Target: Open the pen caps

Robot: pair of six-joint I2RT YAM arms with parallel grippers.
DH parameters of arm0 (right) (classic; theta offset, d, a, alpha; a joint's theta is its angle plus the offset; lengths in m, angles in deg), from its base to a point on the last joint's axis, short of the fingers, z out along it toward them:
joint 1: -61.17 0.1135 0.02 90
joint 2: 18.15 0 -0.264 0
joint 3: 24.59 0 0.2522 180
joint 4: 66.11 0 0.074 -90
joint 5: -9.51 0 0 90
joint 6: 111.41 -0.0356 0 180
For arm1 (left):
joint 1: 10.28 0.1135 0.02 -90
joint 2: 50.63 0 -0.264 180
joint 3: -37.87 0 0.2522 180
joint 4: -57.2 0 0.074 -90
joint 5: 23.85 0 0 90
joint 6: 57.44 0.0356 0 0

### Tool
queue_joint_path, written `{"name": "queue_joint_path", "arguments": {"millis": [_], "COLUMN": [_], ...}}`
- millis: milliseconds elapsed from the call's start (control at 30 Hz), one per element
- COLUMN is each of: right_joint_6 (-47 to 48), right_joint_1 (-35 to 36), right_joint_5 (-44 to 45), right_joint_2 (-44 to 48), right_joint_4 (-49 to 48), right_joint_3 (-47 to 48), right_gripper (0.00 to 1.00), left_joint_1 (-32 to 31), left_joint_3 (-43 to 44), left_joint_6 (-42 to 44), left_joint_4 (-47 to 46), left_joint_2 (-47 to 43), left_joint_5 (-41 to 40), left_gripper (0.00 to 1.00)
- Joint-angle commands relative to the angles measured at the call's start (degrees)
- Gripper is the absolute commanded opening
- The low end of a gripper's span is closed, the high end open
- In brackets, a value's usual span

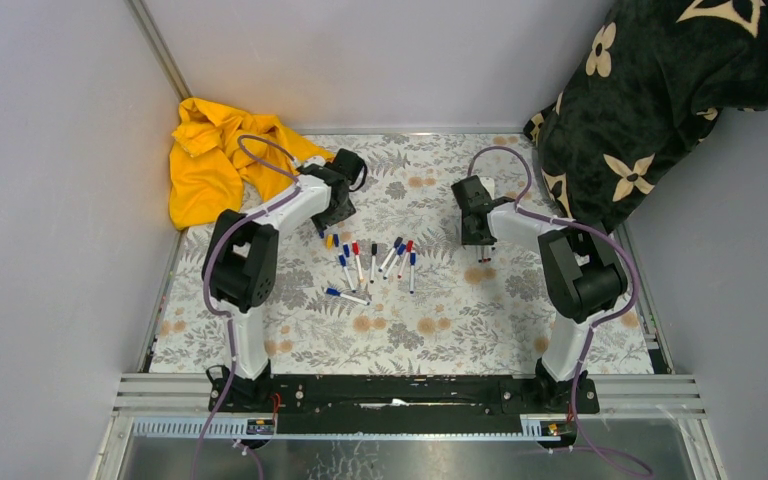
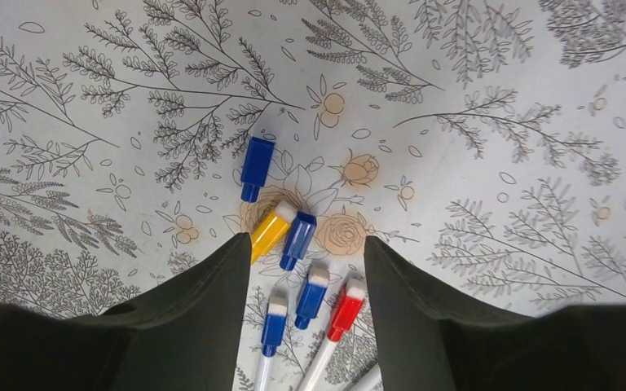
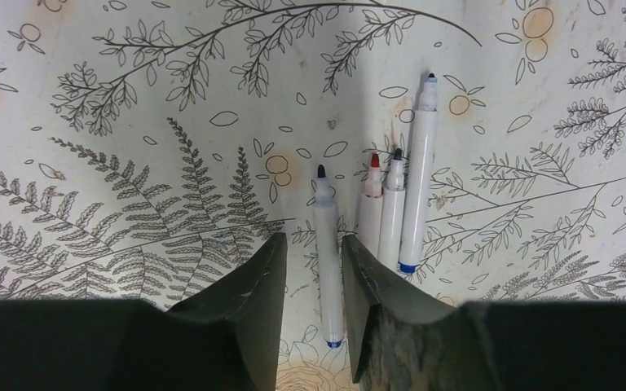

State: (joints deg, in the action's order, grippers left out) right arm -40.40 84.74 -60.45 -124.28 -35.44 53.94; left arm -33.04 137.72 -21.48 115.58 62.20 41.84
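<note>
Top external view: pens (image 1: 372, 262) lie scattered on the table (image 1: 260, 330) between both arms. Left wrist view: the left gripper (image 2: 306, 244) is spread wide over loose caps (image 2: 256, 167) and three pens with caps on. Right wrist view: the right gripper (image 3: 310, 240) is slightly parted around an uncapped pen (image 3: 326, 244), not pinching it. The pens look light, stiff, slick and likely to roll. Best to clamp the barrel mid-length and pull the cap straight off.

A robotics lab cell: plain grey walls (image 1: 50, 200) box in a worktop (image 1: 440, 340) under leaf-print cloth, with aluminium rails (image 1: 660, 398) along its near edge. A yellow garment (image 1: 200, 170) is heaped beyond the left tool (image 1: 331, 224), a dark flowered blanket (image 1: 650, 100) beyond the right tool (image 1: 480, 243).
</note>
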Motion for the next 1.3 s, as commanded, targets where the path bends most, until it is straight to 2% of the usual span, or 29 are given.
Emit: {"name": "queue_joint_path", "arguments": {"millis": [0,333,567,967,1267], "right_joint_6": [1.6,2.7,0.1,-8.2,-12.2], "right_joint_1": [-0.2,3.1,11.8,22.2,23.8], "right_joint_5": [-0.6,-7.8,-8.1,-6.9,-5.1], "right_joint_2": [1.6,7.9,8.1,5.8,3.9], "right_joint_4": [0.5,5.8,10.3,10.0,9.4], "right_joint_3": [3.7,7.1,8.8,6.2,4.0], "right_gripper": [0.38,0.49,0.56,0.55,0.54], "left_joint_1": [0.2,-0.5,-1.3,-2.7,-3.3], "left_joint_3": [-1.2,-4.4,-7.9,-14.7,-16.6], "left_joint_6": [-1.3,-1.8,-1.9,-2.9,-2.7], "left_joint_4": [-1.4,-4.0,-5.4,-6.8,-6.7], "left_joint_2": [-3.3,-9.8,-15.1,-24.8,-28.3], "left_joint_5": [0.4,3.3,4.6,5.4,6.1], "left_gripper": [0.61,0.81,0.82,0.82,0.82]}}
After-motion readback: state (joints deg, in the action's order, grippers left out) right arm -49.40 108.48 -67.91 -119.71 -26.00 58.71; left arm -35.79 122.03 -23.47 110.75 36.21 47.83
